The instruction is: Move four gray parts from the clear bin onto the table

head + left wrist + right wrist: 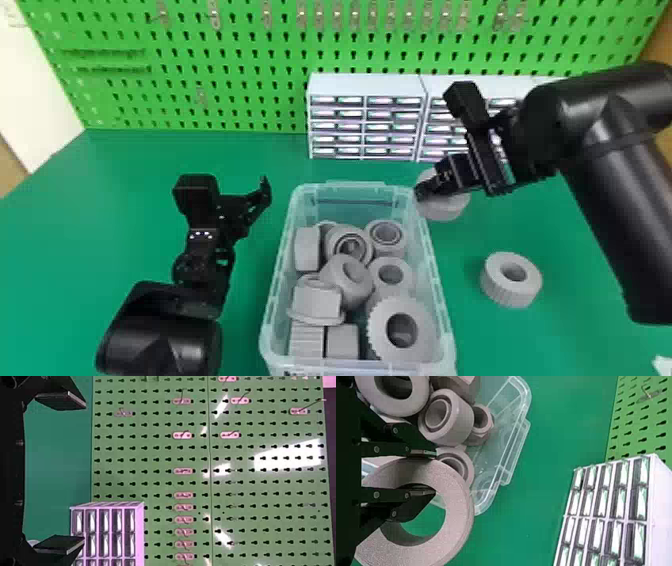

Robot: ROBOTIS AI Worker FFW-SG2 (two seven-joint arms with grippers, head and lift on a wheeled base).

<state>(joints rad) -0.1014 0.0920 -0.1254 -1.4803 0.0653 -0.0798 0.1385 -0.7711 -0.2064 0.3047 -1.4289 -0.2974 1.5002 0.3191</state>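
Note:
My right gripper (pixel 419 193) is by the far right corner of the clear bin (pixel 438 280), shut on a large gray ring (pixel 445 209) just outside the wall. In the right wrist view, the right gripper (pixel 431 473) pinches the wall of that ring (pixel 457 504), one finger in its hole and one outside. Several gray parts (pixel 345 280) lie heaped in the bin. On the table to its right rests another gray ring (pixel 515 297). The left gripper (pixel 265 192) is left of the bin; in its wrist view the left gripper (pixel 82 473) stands wide open, holding nothing.
White drawer cabinets (pixel 367 117) stand behind the bin, against a green pegboard (pixel 225 65) with metal hooks. The right forearm spans the table's right side. Something white (pixel 663 366) lies at the lower right edge.

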